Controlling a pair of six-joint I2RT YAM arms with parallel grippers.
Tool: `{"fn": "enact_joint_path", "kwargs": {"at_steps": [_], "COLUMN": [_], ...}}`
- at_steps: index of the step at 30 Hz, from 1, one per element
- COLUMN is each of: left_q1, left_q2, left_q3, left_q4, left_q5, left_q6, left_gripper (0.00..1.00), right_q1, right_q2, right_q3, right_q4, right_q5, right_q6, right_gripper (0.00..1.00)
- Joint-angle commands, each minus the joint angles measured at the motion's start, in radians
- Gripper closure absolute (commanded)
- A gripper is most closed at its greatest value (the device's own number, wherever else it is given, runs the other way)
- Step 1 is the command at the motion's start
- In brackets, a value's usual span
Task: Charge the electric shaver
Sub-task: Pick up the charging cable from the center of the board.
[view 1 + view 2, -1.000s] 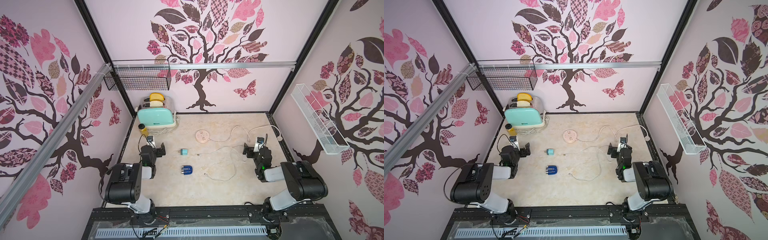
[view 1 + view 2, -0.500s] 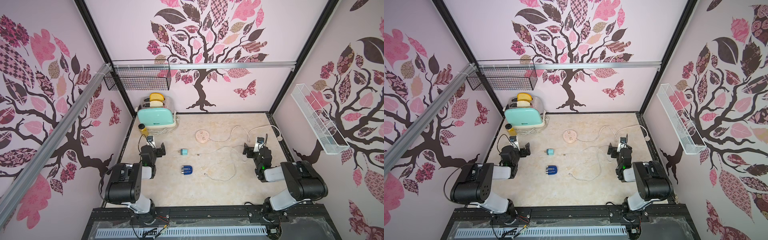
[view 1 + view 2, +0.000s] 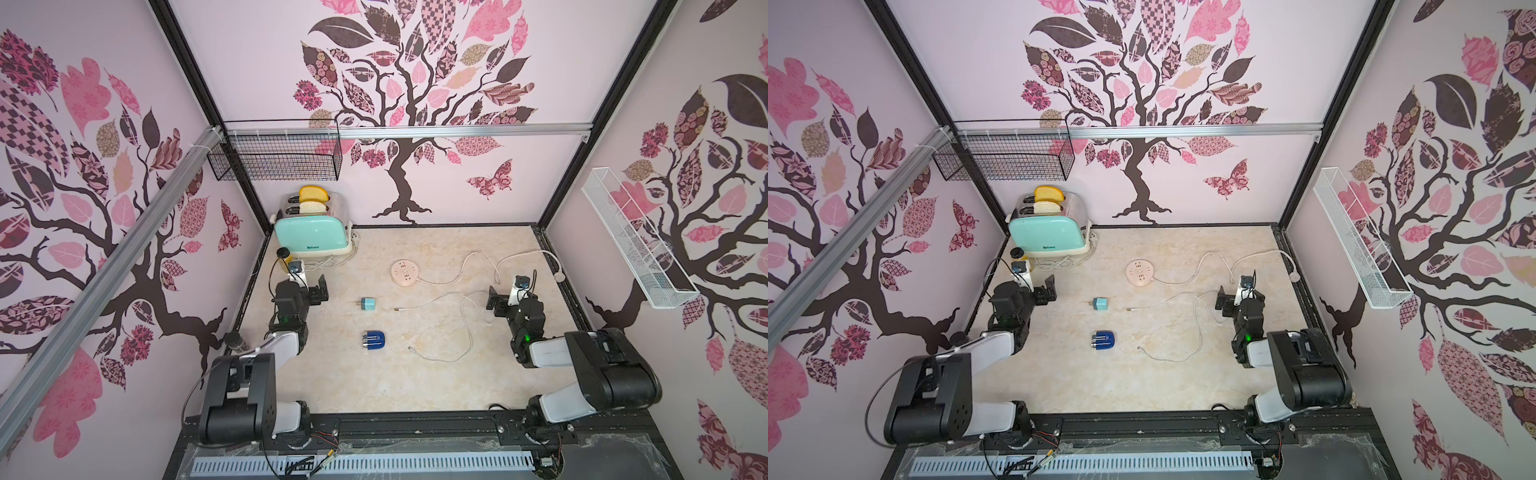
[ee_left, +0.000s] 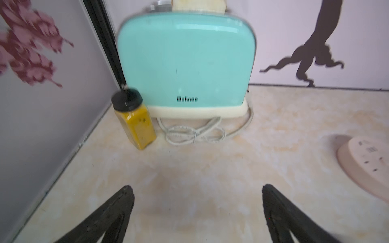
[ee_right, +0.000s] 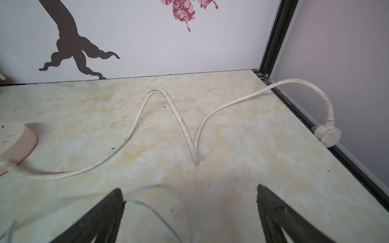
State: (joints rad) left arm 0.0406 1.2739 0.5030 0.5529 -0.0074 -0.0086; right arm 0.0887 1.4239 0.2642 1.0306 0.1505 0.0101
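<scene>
The electric shaver (image 3: 374,340) (image 3: 1104,340), dark blue with a silver ridged head, lies on the marble floor between the two arms and shows in both top views only. A thin white cable (image 3: 465,328) (image 3: 1198,328) loops to its right, and a stretch of it (image 5: 151,212) passes by one right finger. My left gripper (image 3: 308,283) (image 3: 1036,287) (image 4: 195,193) stands open and empty at the left, facing the toaster. My right gripper (image 3: 508,291) (image 3: 1236,297) (image 5: 189,193) stands open and empty at the right.
A teal cube adapter (image 3: 368,304) (image 3: 1100,304) sits behind the shaver. Further back is the round pale-pink power strip (image 3: 404,272) (image 4: 366,168) (image 5: 12,143), its thick cord (image 5: 168,109) ending in a plug (image 5: 328,134). A teal toaster (image 4: 185,63) and a yellow bottle (image 4: 136,122) stand at the back left.
</scene>
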Motion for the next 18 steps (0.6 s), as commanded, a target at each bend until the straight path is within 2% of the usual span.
{"fn": "enact_joint_path", "kwargs": {"at_steps": [1, 4, 6, 8, 11, 14, 18], "left_q1": [-0.003, -0.003, -0.007, -0.016, -0.029, -0.032, -0.035], "left_q2": [-0.091, -0.097, -0.104, -0.120, -0.152, -0.175, -0.201], "left_q3": [0.126, 0.278, 0.339, 0.369, 0.403, 0.452, 0.483], "left_q4": [-0.220, -0.468, -0.550, -0.601, -0.676, -0.792, -0.916], "left_q5": [0.033, 0.122, 0.158, 0.184, 0.219, 0.263, 0.301], "left_q6": [0.033, 0.025, -0.011, -0.053, -0.061, -0.061, -0.044], "left_gripper": [0.02, 0.02, 0.02, 0.02, 0.02, 0.02, 0.02], "right_q1": [0.026, 0.048, 0.076, 0.151, 0.268, 0.352, 0.458], "right_q2": [-0.161, -0.281, -0.307, -0.294, -0.260, -0.215, -0.118], "right_q3": [0.114, 0.192, 0.292, 0.395, 0.469, 0.492, 0.508], "right_q4": [-0.236, -0.391, -0.559, -0.758, -0.947, -1.035, -1.077], "right_q5": [0.025, -0.101, -0.252, -0.352, -0.430, -0.485, -0.475], "right_q6": [-0.027, -0.083, -0.112, -0.188, -0.303, -0.379, -0.448], "right_gripper": [0.01, 0.01, 0.01, 0.01, 0.01, 0.01, 0.03]}}
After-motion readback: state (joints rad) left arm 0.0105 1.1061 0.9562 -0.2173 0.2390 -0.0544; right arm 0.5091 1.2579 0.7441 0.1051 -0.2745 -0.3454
